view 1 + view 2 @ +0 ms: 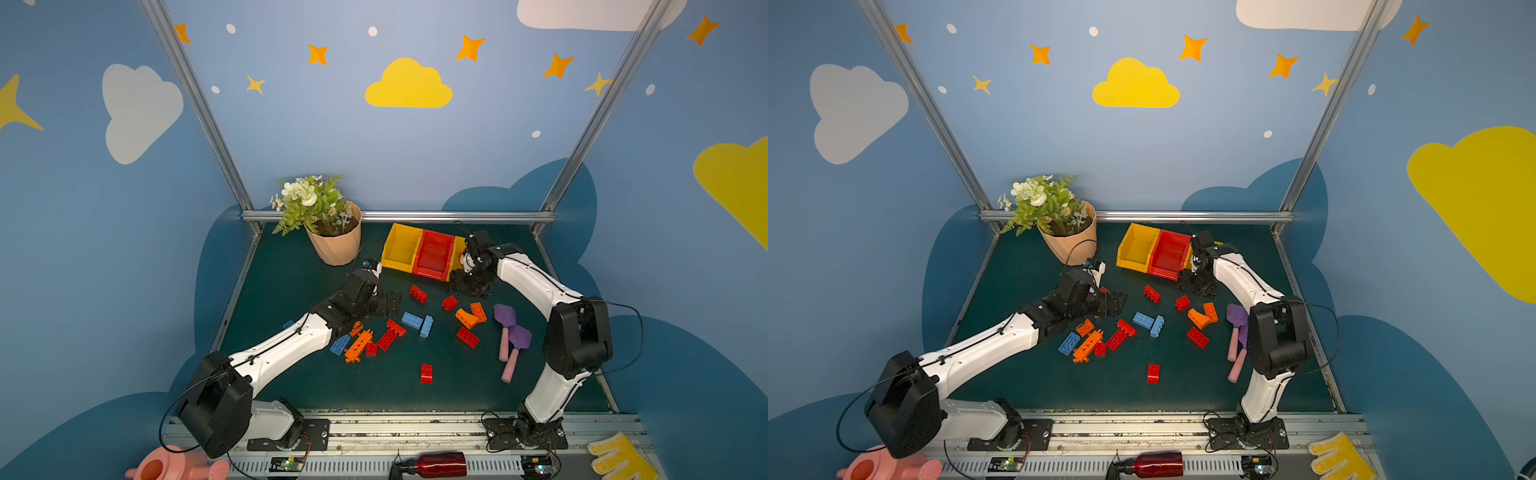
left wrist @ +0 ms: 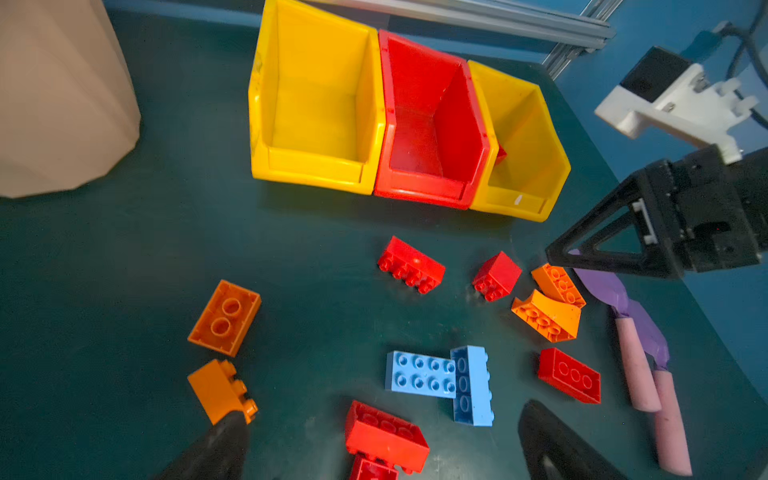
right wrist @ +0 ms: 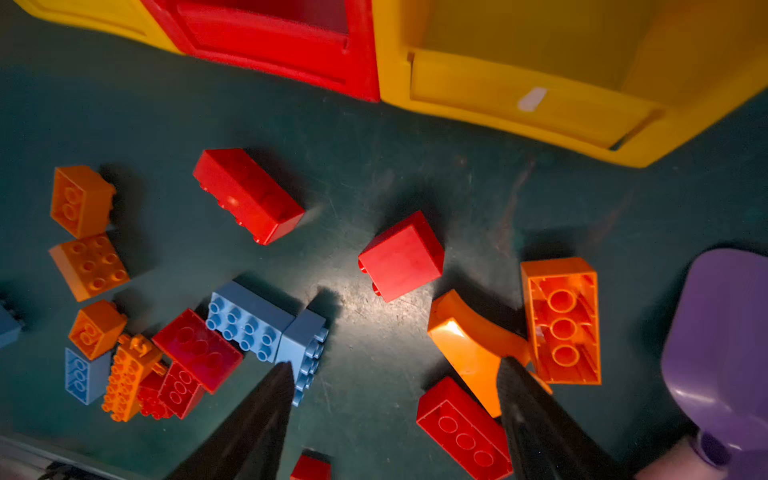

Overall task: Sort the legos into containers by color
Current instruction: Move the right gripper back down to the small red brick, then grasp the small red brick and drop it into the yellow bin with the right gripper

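right wrist view: right gripper [image 3: 395, 365] has its jaws spread, nothing between them, hovering over bare mat [image 3: 374, 166] just in front of the bins' [image 3: 457, 83] front lip. left gripper [image 2: 382, 411] gapes wide too, empty, over the legos [image 1: 415, 321] scattered mid-mat. a red brick [image 2: 500, 154] peeks out inside the right-hand yellow bin. left side of the mat by the pot [image 1: 336, 245] is mostly bare, purple scoops [image 1: 505, 313] crowd the right edge.
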Action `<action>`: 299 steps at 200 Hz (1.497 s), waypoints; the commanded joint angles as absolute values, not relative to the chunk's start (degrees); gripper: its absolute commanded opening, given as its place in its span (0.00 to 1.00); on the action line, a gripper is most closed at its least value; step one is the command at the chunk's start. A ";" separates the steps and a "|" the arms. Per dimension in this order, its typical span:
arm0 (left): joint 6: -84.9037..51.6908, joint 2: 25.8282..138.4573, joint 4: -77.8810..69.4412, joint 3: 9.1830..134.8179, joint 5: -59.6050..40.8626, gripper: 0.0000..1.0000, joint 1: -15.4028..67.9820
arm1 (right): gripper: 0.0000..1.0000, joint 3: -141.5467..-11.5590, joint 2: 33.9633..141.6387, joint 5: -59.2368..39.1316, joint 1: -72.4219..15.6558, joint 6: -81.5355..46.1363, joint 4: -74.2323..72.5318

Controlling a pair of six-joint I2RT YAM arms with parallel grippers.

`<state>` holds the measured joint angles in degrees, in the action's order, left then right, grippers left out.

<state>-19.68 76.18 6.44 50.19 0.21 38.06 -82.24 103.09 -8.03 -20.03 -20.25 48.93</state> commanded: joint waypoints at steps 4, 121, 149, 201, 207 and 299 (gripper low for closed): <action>-21.80 72.69 6.50 49.24 1.67 1.00 39.43 | 0.75 -83.48 104.97 -7.34 -20.83 -16.38 45.97; -22.03 66.52 11.12 46.58 5.89 1.00 40.18 | 0.68 -84.35 114.45 -5.78 -22.36 -10.71 44.11; -21.74 66.98 11.44 47.19 5.98 1.00 40.17 | 0.63 -84.72 115.70 -5.71 -23.41 -10.41 44.10; -20.76 68.16 11.28 47.98 6.06 1.00 40.16 | 0.47 -84.29 116.71 -3.42 -24.39 -10.11 44.69; -20.66 68.35 11.25 48.07 6.09 1.00 40.19 | 0.45 -84.36 116.87 -2.98 -24.41 -10.11 44.89; -16.34 72.84 10.04 53.00 4.32 1.00 40.17 | 0.27 -88.16 108.17 -1.16 -22.02 -12.08 49.52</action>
<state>-19.20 70.94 10.55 49.41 5.21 40.05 -84.33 113.62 -2.66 -23.79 -10.72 46.81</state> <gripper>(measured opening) 0.998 0.400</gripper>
